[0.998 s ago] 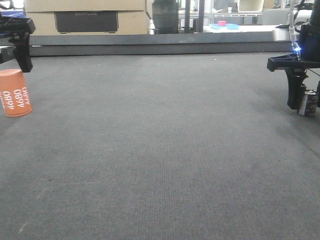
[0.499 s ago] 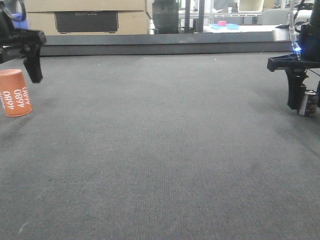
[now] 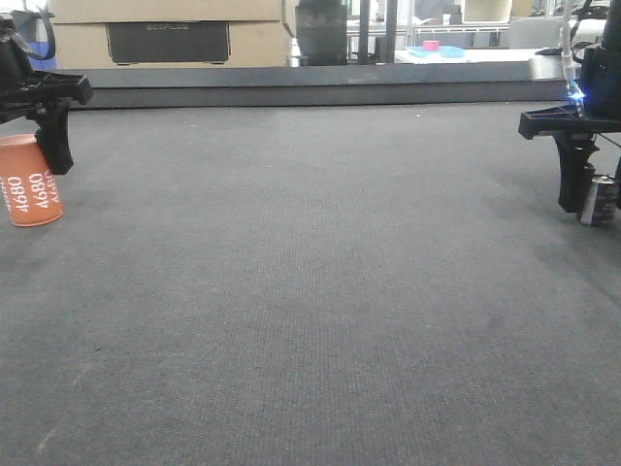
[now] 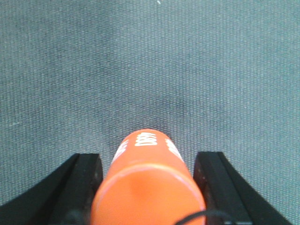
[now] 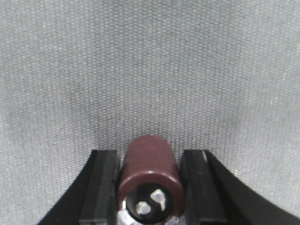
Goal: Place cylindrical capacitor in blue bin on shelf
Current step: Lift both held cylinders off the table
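Observation:
The cylindrical capacitor [image 3: 598, 201] stands on the grey carpet at the far right, dark with a silvery top. In the right wrist view it [image 5: 149, 161] sits between my right gripper's [image 5: 149, 157] black fingers, which touch its sides. My right gripper [image 3: 593, 197] is down at the carpet. My left gripper [image 3: 35, 163] at the far left straddles the orange "4680" cylinder [image 3: 29, 184], jaws wide, with small gaps at the fingertips in the left wrist view [image 4: 147, 161]. The shelf's broad grey metal rail [image 3: 291, 76] runs across the back. A blue tray-like bin [image 3: 439, 50] shows far behind it.
Cardboard boxes [image 3: 165, 34] stand behind the rail at the back left. The grey carpeted table [image 3: 310, 291] stretches between the two arms. A small pink object [image 3: 431, 45] lies on the blue tray.
My left gripper has swung in from the far left, out to the right of the orange cylinder, then back left and down over it. The right gripper and the capacitor have not moved.

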